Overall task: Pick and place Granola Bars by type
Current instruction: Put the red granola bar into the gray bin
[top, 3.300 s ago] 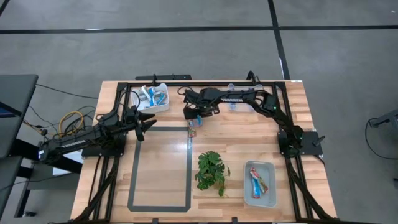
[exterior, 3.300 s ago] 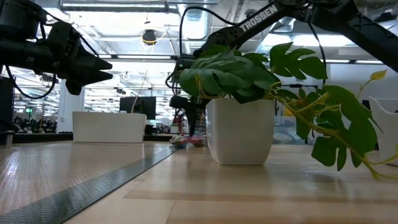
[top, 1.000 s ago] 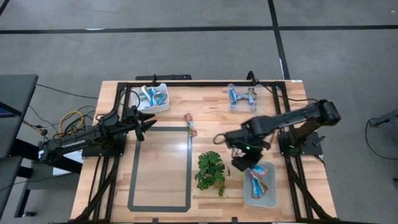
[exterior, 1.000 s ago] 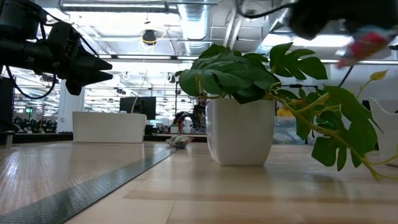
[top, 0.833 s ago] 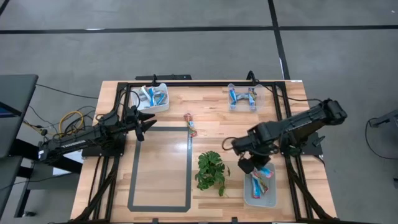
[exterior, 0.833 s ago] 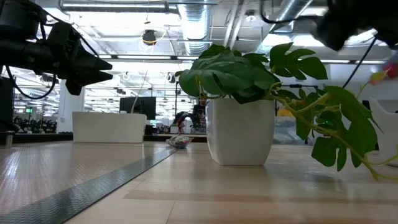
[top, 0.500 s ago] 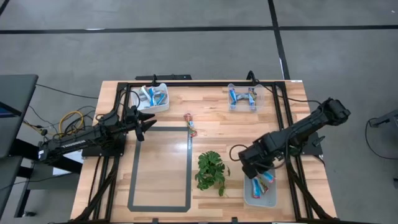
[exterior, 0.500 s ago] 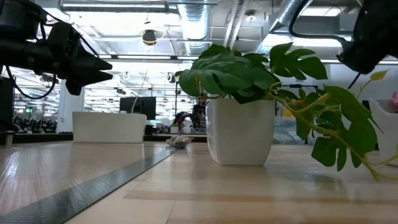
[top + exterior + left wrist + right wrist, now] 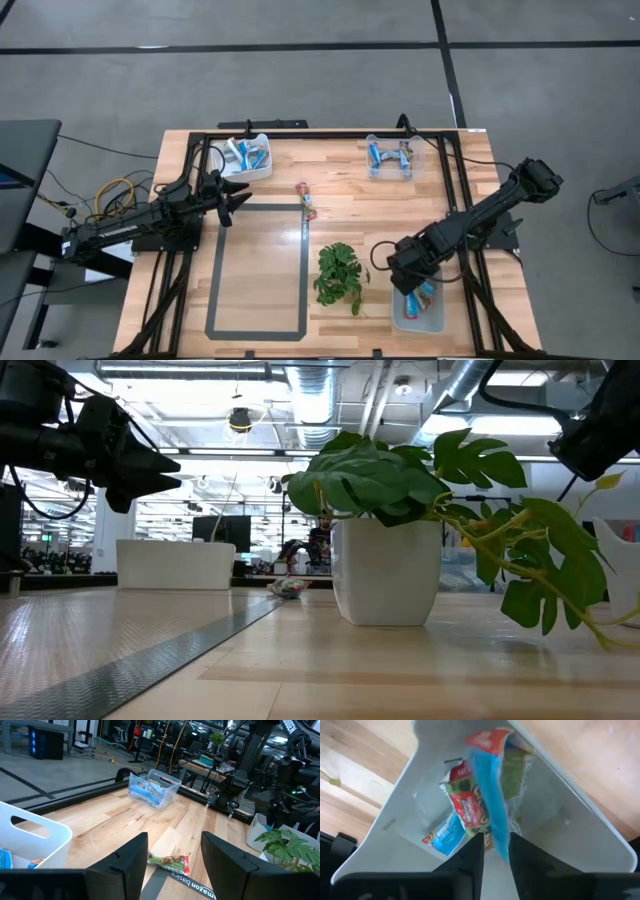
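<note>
My right gripper (image 9: 410, 281) hangs over the grey tray (image 9: 398, 318) at the table's near right. A granola bar (image 9: 490, 785) in a blue and red wrapper reaches out from between its fingers. Two more bars lie in the tray, one red-and-green (image 9: 465, 797) and one blue (image 9: 445, 834). Another red-wrapped bar (image 9: 305, 197) lies flat on the wood near the taped rectangle's far right corner. My left gripper (image 9: 238, 196) waits open and level at the table's left, with nothing between its fingers. My right gripper has the near end of the bar (image 9: 500, 845) between its two fingers, which come from above and point steeply down. The bar reaches lengthwise away from the fingers into the tray's opening, its red end (image 9: 487, 740) lowest. Whether that end touches the tray's contents I cannot tell.
A potted plant (image 9: 340, 275) stands just left of the grey tray, close to my right arm. A white bin (image 9: 247, 156) at the far left and a clear bin (image 9: 388, 156) at the far middle each hold blue-wrapped bars. Black frame rails run along the table's edges.
My right gripper has carried the bar from the far middle toward the table's near right corner. It has risen a little and tipped further downward over the grey tray. The bar has dropped out of the low view.
</note>
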{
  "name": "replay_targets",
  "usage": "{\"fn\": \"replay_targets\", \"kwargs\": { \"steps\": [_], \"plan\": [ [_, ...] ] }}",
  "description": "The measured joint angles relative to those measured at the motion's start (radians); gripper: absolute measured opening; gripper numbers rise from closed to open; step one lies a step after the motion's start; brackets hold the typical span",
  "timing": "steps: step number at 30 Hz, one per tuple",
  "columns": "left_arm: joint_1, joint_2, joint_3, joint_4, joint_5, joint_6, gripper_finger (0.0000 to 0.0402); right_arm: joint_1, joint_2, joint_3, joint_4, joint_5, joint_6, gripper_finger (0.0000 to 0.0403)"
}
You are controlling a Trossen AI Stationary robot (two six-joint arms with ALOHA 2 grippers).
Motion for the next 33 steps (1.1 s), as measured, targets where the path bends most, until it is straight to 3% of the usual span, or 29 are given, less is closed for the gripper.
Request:
{"fn": "replay_targets", "kwargs": {
  "steps": [9, 16, 24, 33],
  "plan": [
    [0.0, 0.0, 0.0, 0.0, 0.0, 0.0, 0.0176, -0.003, 0.0, 0.031, -0.004, 0.084, -0.075, 0.0117],
    [0.0, 0.0, 0.0, 0.0, 0.0, 0.0, 0.0176, -0.07, -0.008, 0.187, 0.001, 0.248, -0.343, 0.0125],
    [0.0, 0.0, 0.0, 0.0, 0.0, 0.0, 0.0176, -0.259, 0.036, 0.398, 0.117, 0.31, -0.688, 0.0123],
    [0.0, 0.0, 0.0, 0.0, 0.001, 0.0, 0.0176, -0.506, 0.253, 0.622, 0.138, 0.306, -0.809, 0.0123]
  ]
}}
